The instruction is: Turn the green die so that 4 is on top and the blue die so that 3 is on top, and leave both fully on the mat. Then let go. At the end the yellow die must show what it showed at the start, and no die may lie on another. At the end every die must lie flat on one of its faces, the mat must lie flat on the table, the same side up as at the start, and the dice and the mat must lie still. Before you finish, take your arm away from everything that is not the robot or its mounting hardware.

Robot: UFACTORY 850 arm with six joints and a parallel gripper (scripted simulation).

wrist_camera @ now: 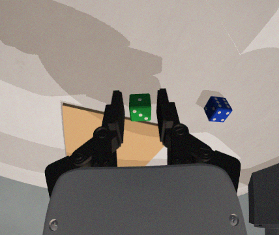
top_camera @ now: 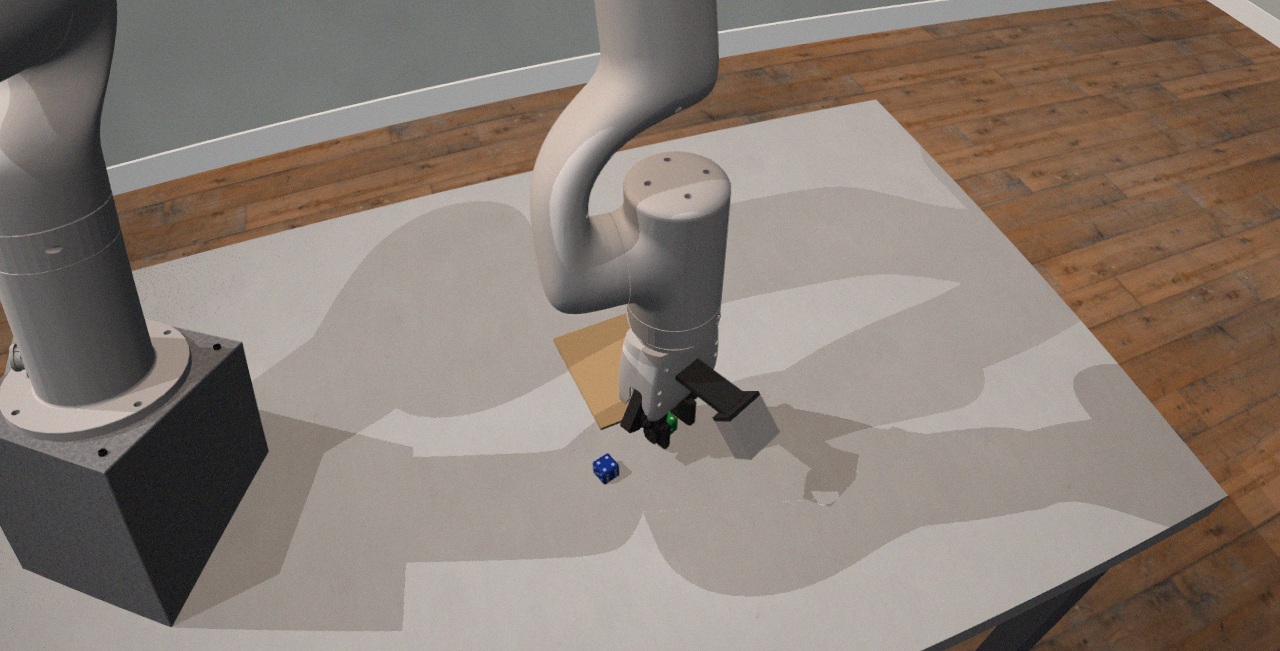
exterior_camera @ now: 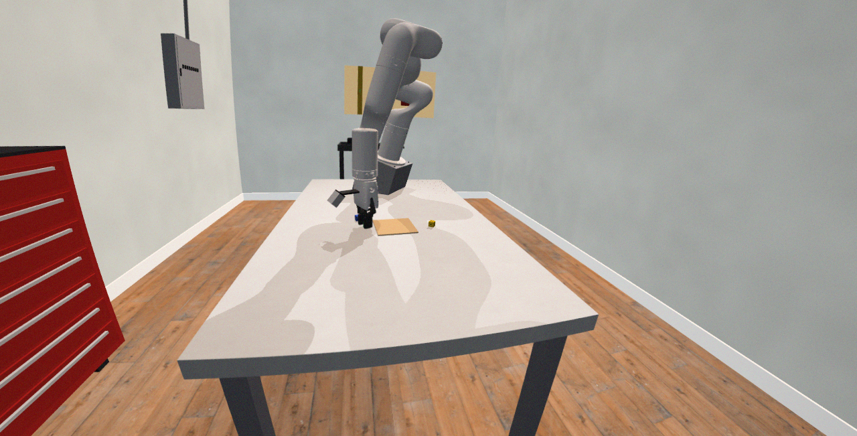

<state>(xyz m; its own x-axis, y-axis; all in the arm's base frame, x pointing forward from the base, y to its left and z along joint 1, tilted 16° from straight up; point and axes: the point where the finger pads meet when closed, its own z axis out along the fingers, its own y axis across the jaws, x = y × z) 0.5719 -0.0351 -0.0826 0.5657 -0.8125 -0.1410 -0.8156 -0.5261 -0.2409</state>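
Observation:
My gripper [top_camera: 665, 428] [exterior_camera: 365, 223] [wrist_camera: 139, 100] is partly open and points down around the green die [top_camera: 671, 420] [wrist_camera: 140, 108], with a gap on each side. The green die shows 3 on its upper face and 1 on a side; it is hidden in the exterior view. It is near the edge of the tan mat [top_camera: 586, 365] [exterior_camera: 395, 227] [wrist_camera: 87, 134]; its exact contact below is unclear. The blue die [top_camera: 605, 468] [exterior_camera: 357, 218] [wrist_camera: 218, 109] lies on the table off the mat, 4 up. The yellow die [exterior_camera: 431, 223] lies off the mat's other side; its top number is too small to read.
The arm's base block [top_camera: 134, 486] [exterior_camera: 394, 177] stands at one end of the table [top_camera: 501, 593] [exterior_camera: 419, 325]. The camera housing [top_camera: 747, 428] sticks out beside the gripper. A red drawer cabinet [exterior_camera: 41, 253] stands on the floor beside the table.

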